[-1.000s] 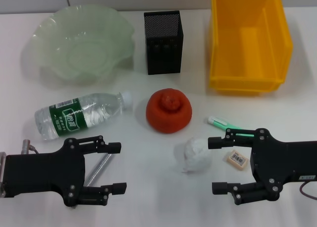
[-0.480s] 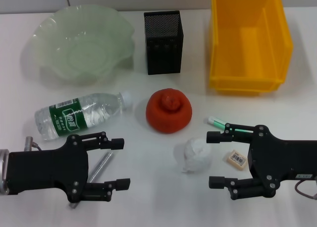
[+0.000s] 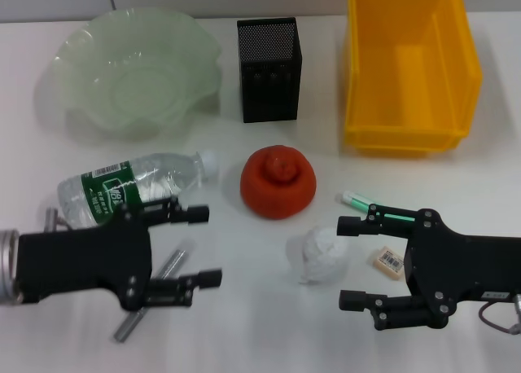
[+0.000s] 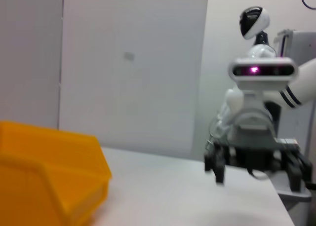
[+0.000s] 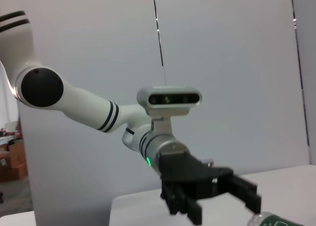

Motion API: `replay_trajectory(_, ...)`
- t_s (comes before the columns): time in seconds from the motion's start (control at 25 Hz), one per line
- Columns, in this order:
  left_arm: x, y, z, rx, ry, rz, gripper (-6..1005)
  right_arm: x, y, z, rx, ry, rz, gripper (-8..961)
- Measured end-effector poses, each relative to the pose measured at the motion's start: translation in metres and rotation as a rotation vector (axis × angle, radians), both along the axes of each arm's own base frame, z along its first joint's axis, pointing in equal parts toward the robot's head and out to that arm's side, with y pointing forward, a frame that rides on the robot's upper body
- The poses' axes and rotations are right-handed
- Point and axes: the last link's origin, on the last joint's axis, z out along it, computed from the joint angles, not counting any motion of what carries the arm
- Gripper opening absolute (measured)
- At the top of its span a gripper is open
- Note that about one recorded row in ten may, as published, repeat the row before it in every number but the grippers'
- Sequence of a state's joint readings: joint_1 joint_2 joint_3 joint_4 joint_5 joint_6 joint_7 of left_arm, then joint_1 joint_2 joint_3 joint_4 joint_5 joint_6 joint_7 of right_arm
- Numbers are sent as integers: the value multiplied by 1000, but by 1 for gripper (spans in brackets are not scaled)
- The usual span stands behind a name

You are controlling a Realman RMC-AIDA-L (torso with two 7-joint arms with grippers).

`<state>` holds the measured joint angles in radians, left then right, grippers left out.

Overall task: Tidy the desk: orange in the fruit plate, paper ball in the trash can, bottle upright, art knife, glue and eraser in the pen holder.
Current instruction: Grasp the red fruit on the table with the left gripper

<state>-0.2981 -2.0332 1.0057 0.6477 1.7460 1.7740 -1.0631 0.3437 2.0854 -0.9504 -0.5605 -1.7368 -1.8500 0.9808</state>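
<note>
while seen from the head camera: white desk [image 3: 236, 324], with the biggest things along the far side. yellow bin [image 3: 407, 63] at far right, open side up. pale green fruit plate [image 3: 134, 68] at far left. black mesh pen holder [image 3: 269, 68] upright between those two, nearer the plate.

closer in, two black grippers low over the near edge. left gripper [image 3: 199, 247] at near left, fingers spread wide and holding nothing, one finger [image 3: 183, 215] just beside the bottle's label side, the other [image 3: 187, 280] toward the near edge. right gripper [image 3: 352, 263] at near right, likewise spread and gripping nothing, fingertips pointing at the paper ball without touching it.

bottle [image 3: 130, 186] on its side (not upright), white cap toward the orange, green label partly hidden behind the left gripper's body. orange [image 3: 278, 182] on the desk at the middle, apart from the plate. paper ball [image 3: 320, 255] just nearer than the orange, between the two grippers, closer to the right one.

small items last. silver art knife [image 3: 146, 296] flat on the desk under the left gripper, showing between and past its fingers. green and white glue stick [image 3: 364, 202] lying by the right gripper's far finger, partly covered. eraser [image 3: 388, 261] flat on the desk between the right gripper's fingers, near the palm.

from the wrist cameras: yellow bin corner [image 4: 49, 171] and right gripper [image 4: 256, 159] across the desk in one; left gripper [image 5: 210, 189] with parted fingers in the other.
</note>
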Motion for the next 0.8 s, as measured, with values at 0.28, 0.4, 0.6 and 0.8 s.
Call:
replay_trajectory(0.28, 24, 23, 4, 44, -21, -23, 778, 11, -7, -5, 30, -5, -45, 802)
replay_trajectory(0.4, 55, 65, -5, -3, -6, 41, 776, 15, -9, -4, 42, -2, -60, 802)
replay_trajectory(0.6, 74, 93, -31, 6, 109, 43, 773, 23, -16, 0, 78, 7, -89, 802)
replay_trajectory(0.8, 77, 106, -50, 38, 223, 65, 770, 26, -20, 1, 89, 14, -105, 802)
